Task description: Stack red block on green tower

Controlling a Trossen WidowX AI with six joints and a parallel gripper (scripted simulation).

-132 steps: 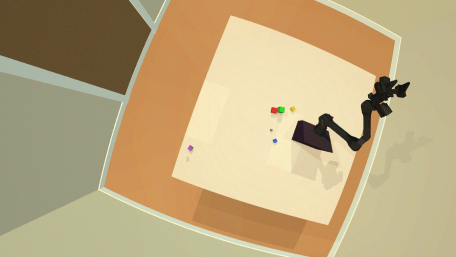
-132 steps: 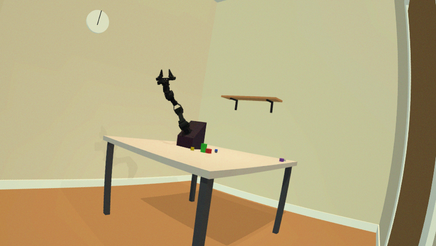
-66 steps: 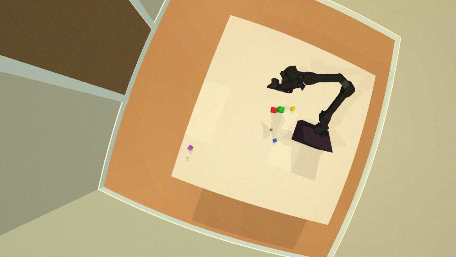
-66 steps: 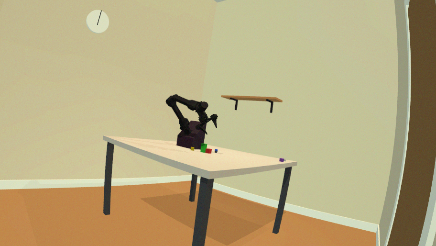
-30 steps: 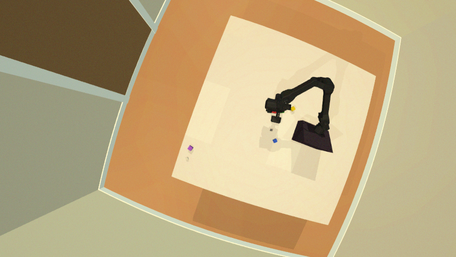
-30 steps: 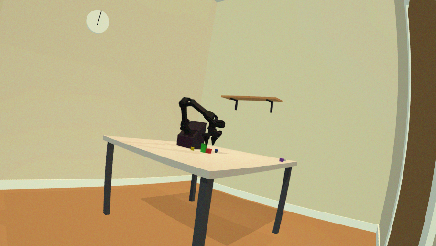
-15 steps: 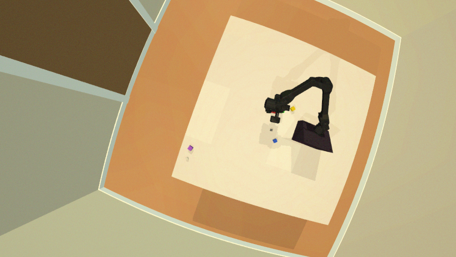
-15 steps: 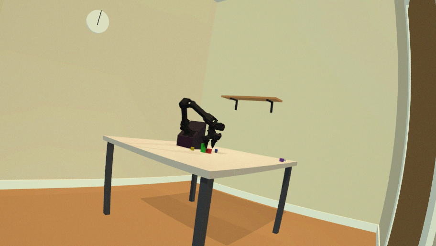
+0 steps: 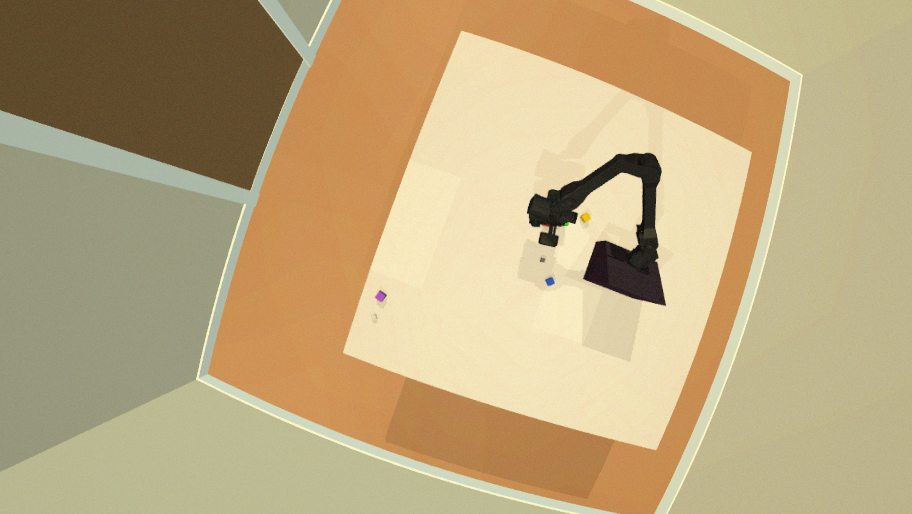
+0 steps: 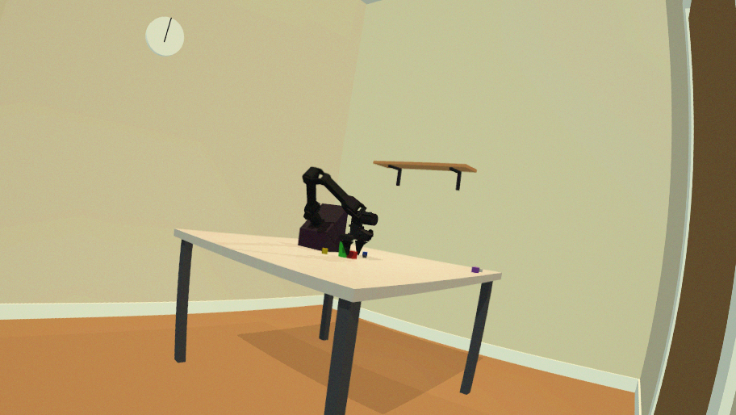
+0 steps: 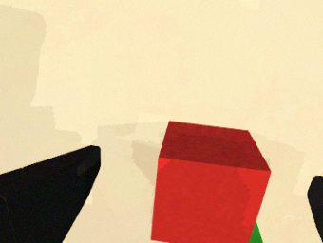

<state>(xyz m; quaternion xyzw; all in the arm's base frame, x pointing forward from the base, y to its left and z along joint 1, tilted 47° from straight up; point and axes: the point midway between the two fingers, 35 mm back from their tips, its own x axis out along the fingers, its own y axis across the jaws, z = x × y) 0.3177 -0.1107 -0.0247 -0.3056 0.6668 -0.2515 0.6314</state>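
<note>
The red block (image 11: 208,196) (image 10: 352,254) sits on the table (image 9: 510,383) (image 10: 288,260), close beside the green tower (image 10: 342,249) (image 9: 566,224). In the wrist view the block fills the middle, with the tower just below it. My gripper (image 11: 206,171) (image 10: 357,242) (image 9: 547,231) is open and empty. It hangs low over the red block, one finger on each side and both clear of it. From overhead the arm hides most of the block.
A yellow block (image 9: 585,217) (image 10: 324,250) lies beyond the tower. A blue block (image 9: 549,280) (image 10: 365,253) and a small grey cube (image 9: 542,259) lie near the gripper. A purple block (image 9: 380,295) (image 10: 474,269) sits near the table's far edge. The arm's dark base (image 9: 622,274) stands close by.
</note>
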